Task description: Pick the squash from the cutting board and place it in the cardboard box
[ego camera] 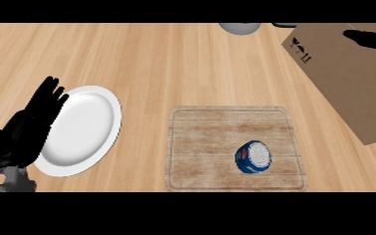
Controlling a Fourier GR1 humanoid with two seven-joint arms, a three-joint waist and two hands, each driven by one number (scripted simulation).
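Okay, left hand (29,127) rests straight-fingered at counter's (183,59) left edge; grasp the blue-white squash (253,157) from above, near cutting board's (202,129) front-right corner.

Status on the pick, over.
Left hand open, resting by plate. Right hand partly in view. Blue-white item untouched on cutting board. Cardboard box upper right, nothing between.

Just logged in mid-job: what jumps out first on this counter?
A blue-and-white round item sits at the cutting board's lower right. A white plate lies at left, the left hand resting open at its edge; a cardboard box fills the upper right.
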